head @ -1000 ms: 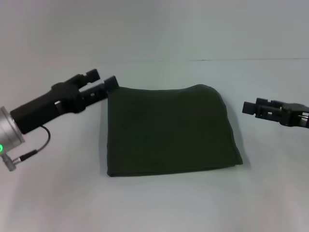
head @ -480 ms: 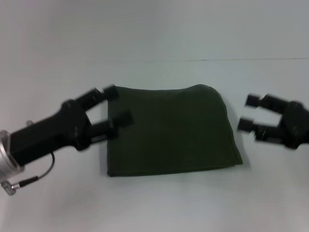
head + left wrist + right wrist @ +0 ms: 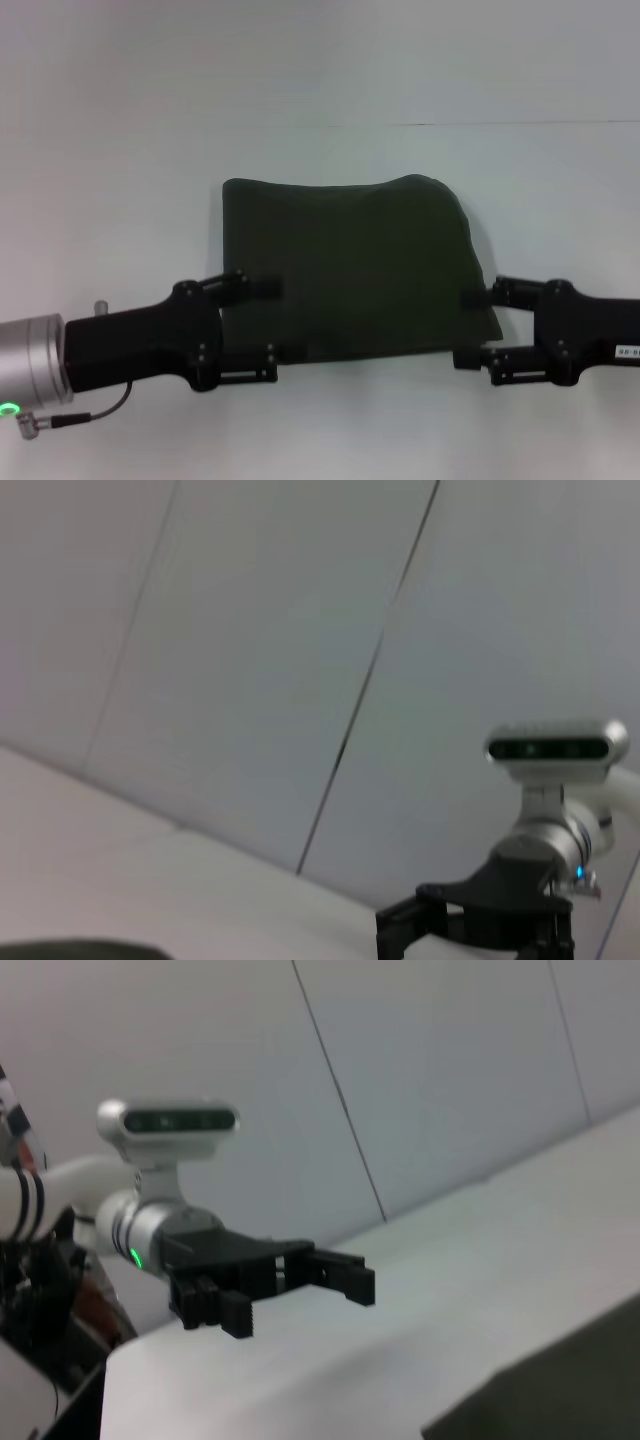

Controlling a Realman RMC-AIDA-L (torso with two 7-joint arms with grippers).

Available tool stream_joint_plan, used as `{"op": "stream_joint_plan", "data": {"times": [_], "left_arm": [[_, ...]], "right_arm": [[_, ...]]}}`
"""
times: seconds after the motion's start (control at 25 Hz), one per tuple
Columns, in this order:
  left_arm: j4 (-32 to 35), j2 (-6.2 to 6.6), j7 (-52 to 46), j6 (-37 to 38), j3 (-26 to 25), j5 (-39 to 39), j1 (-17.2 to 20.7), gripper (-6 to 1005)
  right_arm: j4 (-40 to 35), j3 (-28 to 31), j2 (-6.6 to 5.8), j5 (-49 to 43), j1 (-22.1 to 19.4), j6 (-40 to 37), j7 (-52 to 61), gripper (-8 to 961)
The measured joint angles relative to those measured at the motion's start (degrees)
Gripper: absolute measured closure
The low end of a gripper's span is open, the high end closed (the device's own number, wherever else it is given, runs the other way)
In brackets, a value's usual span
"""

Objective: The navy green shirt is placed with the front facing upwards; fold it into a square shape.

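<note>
Now your shirt point(image 3: 350, 275) lies folded into a rough dark green rectangle on the white table point(image 3: 320, 430), flat, with no lettering showing. Your left gripper point(image 3: 262, 318) sits at the shirt's near left corner, its 2 fingers spread apart, 1 over the cloth and 1 at the near edge. Your right gripper point(image 3: 472, 328) sits at the shirt's near right corner, fingers likewise spread, straddling that corner.

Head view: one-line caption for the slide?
Both open pincers, left pincer and right pincer, flank the near corners of the folded navy green shirt on the white table.
</note>
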Motion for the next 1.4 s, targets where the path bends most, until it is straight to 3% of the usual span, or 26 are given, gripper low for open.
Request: {"op": "stream_joint_plan", "data": {"times": [0.4,1.4], "left_arm": [[1.63,0.23,-3.38,-0.14,2.52,6.33,-1.74,96],[1.62,0.33,-3.6,-0.49,2.62,6.83,-2.16,97]], "right_arm": [[0.25,-0.14,0.09,-5.75,2.48,1.97,3.1,28],[0.47,-0.81,0.6,-5.85,1.75,3.13,2.74,28]]}}
